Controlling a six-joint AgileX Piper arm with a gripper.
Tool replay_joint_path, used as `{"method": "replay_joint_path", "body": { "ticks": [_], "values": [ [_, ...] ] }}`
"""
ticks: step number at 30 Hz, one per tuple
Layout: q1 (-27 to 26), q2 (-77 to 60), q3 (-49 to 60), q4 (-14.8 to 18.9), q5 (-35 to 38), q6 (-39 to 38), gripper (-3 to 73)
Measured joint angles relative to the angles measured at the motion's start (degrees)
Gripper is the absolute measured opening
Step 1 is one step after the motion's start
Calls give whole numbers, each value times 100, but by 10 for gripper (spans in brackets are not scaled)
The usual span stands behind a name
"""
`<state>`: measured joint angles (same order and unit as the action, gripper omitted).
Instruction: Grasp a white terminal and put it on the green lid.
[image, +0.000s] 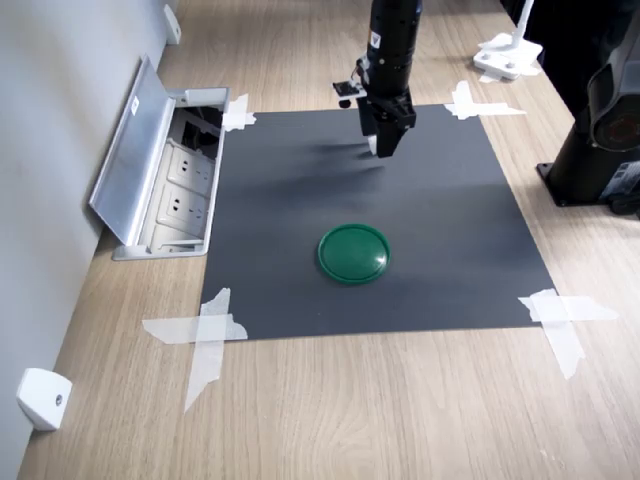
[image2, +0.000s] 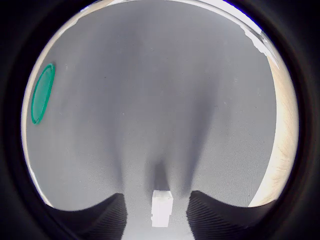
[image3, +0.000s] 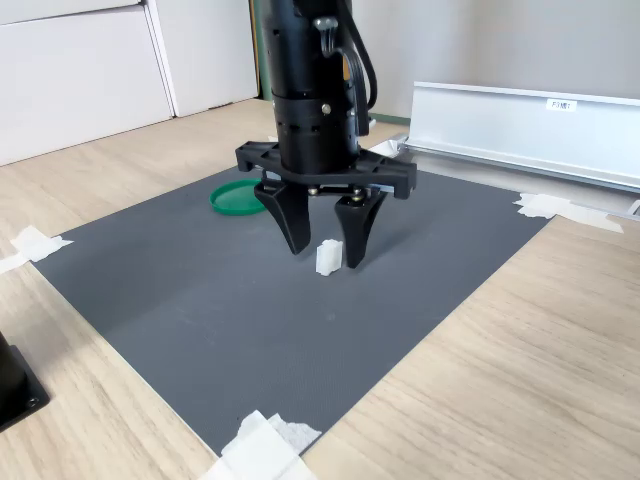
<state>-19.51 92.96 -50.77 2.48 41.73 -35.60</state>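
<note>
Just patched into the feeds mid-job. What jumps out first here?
The black gripper stands upright over the dark mat, its jaws open astride the tiny white terminal, which stands on the mat. The green lid lies flat and bare near the mat's centre in the first exterior view, well apart from the gripper.

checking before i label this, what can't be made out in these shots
- White terminal: in the first exterior view, mostly hidden behind the tool.
- Whether the fingers touch the terminal: not clear in any view.
- Green lid: in the second exterior view, partly hidden by the tool.
</note>
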Motion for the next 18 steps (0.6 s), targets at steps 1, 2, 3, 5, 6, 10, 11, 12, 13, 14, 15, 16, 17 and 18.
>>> {"method": "replay_joint_path", "body": {
  "ticks": [1, 2, 3, 5, 6, 10, 11, 12, 13, 14, 15, 16, 17, 18],
  "values": [
    [0, 6, 0, 0, 0, 0, 459],
    [0, 29, 0, 0, 0, 0, 423],
    [0, 56, 0, 0, 0, 0, 385],
    [0, 92, 0, 0, 0, 10, 313],
    [0, 98, 0, 0, 0, 23, 270],
    [0, 98, 0, 0, 4, 29, 116],
    [5, 98, -12, 9, 20, 29, 96],
    [18, 98, -37, 11, 75, 29, 94],
    [52, 98, -69, 26, 153, 29, 95],
    [107, 91, -104, 73, 231, 23, 94],
    [185, 65, -143, 112, 329, 15, 94],
    [269, 37, -175, 143, 394, 1, 94],
    [393, -6, -213, 184, 475, -6, 94],
    [538, -51, -257, 219, 552, -6, 94]
  ]
}}
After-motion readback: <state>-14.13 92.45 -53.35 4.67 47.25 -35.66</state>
